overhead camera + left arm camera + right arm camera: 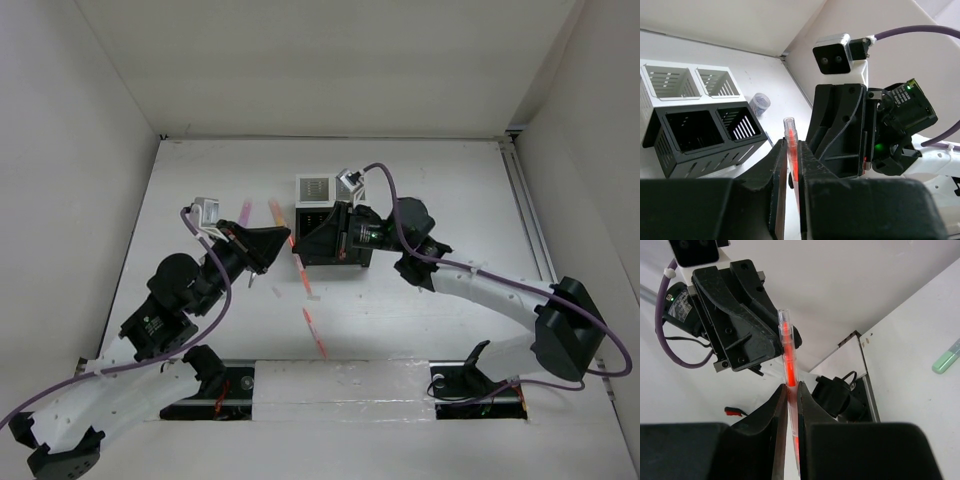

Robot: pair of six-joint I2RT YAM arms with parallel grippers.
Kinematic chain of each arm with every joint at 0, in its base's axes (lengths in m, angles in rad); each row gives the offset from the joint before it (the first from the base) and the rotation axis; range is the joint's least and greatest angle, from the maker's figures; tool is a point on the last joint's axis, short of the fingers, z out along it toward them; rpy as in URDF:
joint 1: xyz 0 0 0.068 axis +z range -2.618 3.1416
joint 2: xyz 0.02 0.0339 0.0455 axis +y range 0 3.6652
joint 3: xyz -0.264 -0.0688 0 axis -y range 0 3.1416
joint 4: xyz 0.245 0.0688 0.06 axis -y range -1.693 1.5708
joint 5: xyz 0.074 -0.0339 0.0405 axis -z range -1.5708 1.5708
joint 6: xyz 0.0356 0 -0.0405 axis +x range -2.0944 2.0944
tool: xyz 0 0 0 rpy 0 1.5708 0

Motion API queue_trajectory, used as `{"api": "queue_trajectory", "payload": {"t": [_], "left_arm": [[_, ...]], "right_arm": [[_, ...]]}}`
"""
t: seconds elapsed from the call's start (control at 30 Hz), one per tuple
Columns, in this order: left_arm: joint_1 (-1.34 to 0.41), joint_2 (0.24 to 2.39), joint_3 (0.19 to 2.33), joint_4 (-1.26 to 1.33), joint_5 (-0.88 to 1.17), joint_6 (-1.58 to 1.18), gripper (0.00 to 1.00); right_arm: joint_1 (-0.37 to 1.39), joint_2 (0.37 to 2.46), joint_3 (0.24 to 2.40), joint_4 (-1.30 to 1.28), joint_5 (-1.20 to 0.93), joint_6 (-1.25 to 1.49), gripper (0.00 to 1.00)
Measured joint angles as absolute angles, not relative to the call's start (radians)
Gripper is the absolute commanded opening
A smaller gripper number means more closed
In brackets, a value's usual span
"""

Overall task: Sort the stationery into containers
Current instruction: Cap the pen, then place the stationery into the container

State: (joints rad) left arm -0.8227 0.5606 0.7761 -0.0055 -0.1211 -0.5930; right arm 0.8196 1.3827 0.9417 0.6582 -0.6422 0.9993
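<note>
Left end effector (pixel 792 148) is clenched on a thin red pen (pixel 789 131). Right end effector (pixel 791 390), facing it, grasps the same red pen (pixel 786 350). Mesh desk organiser (pixel 705 160) sits near both.

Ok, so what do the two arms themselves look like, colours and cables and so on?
Both the left arm and right arm have white links joined by black joint housings. A purple cable loops along each one. Each wrist carries a small silver camera box, and the jaws are angular matte black plastic. A green light glows on the right wrist.
</note>
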Motion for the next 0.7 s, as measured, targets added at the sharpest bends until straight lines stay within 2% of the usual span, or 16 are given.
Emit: {"api": "queue_trajectory", "payload": {"t": [0.1, 0.17, 0.2, 0.23, 0.27, 0.33, 0.37, 0.4, 0.43, 0.5, 0.53, 0.7], "left_arm": [[-0.823, 0.558, 0.799, -0.045, -0.133, -0.599, 0.13], [-0.828, 0.558, 0.819, -0.084, -0.131, -0.6, 0.23], [-0.832, 0.559, 0.83, -0.102, -0.129, -0.601, 0.23], [-0.836, 0.56, 0.841, -0.118, -0.129, -0.602, 0.29], [-0.838, 0.561, 0.852, -0.128, -0.13, -0.602, 0.29], [-0.838, 0.562, 0.871, -0.136, -0.133, -0.597, 0.39], [-0.838, 0.562, 0.879, -0.138, -0.135, -0.593, 0.56], [-0.838, 0.564, 0.886, -0.138, -0.139, -0.59, 0.66], [-0.838, 0.564, 0.893, -0.137, -0.142, -0.592, 0.82], [-0.838, 0.566, 0.903, -0.147, -0.16, -0.587, 0.96], [-0.838, 0.567, 0.91, -0.155, -0.173, -0.588, 1.0], [-0.838, 0.553, 0.946, -0.256, -0.292, -0.585, 1.0]], "right_arm": [[0.825, 1.383, 0.942, 0.666, -0.638, 0.979, 0.0], [0.826, 1.384, 0.942, 0.674, -0.606, 0.969, 0.0], [0.824, 1.386, 0.941, 0.683, -0.59, 0.964, 0.0], [0.823, 1.39, 0.941, 0.693, -0.575, 0.962, 0.0], [0.819, 1.396, 0.941, 0.706, -0.566, 0.96, 0.0], [0.818, 1.412, 0.939, 0.723, -0.549, 0.959, 0.0], [0.818, 1.419, 0.937, 0.727, -0.544, 0.959, 0.0], [0.818, 1.426, 0.935, 0.727, -0.538, 0.959, 0.0], [0.819, 1.433, 0.933, 0.727, -0.534, 0.959, 0.0], [0.816, 1.438, 0.932, 0.727, -0.517, 0.943, 0.0], [0.812, 1.439, 0.932, 0.73, -0.511, 0.931, 0.0], [0.74, 1.443, 0.934, 0.756, -0.48, 0.787, 0.0]]}}
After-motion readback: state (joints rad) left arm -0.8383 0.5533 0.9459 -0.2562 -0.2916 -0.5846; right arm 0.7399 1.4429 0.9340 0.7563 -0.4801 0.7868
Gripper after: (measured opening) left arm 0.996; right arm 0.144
